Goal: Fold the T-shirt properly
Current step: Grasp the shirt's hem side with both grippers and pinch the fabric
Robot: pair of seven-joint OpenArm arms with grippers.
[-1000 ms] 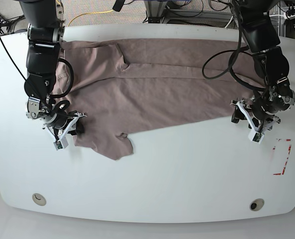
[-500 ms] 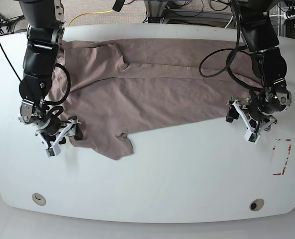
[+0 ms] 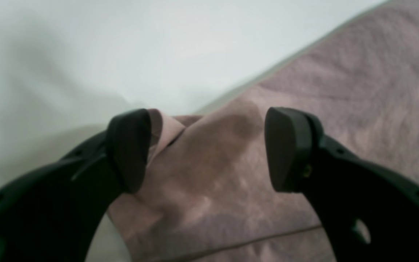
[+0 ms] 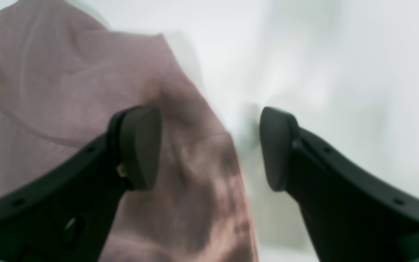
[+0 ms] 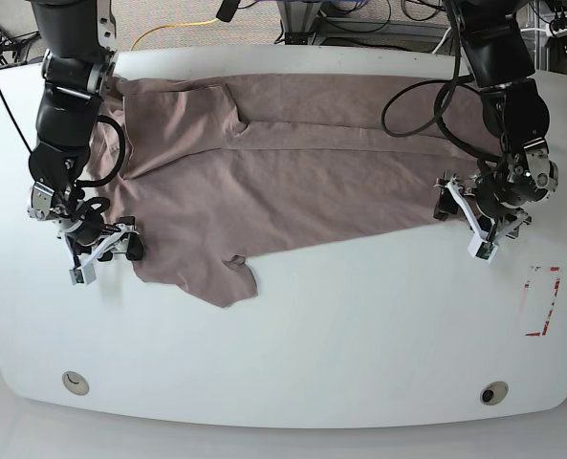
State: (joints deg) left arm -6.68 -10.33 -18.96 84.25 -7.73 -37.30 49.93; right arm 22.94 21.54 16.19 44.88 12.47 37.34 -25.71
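Lay spread across the far half of the white counter (image 5: 293,335): the T-shirt (image 5: 293,172), reaching from the far left corner toward the right edge, one flap drooping toward the middle. Looked soft, light and limp, much wrinkled; likely to sag and drag wherever unsupported, and to slide readily on the smooth top. Best taken at the corners of the near hem, with a pinch deep enough to catch both layers.

Left gripper (image 3: 206,149) stood open, a raised corner of cloth between its fingertips, one pad (image 3: 131,145) touching the cloth, nothing clamped. Right gripper (image 4: 209,145) also open, straddling the shirt's edge at the left side of the counter, one pad (image 4: 140,145) over cloth, the other over bare white.

Compared with a second ago: right gripper (image 5: 99,251) drawn outward toward the left edge; left gripper (image 5: 481,222) shifted slightly toward the far edge. Shirt lying much as before.
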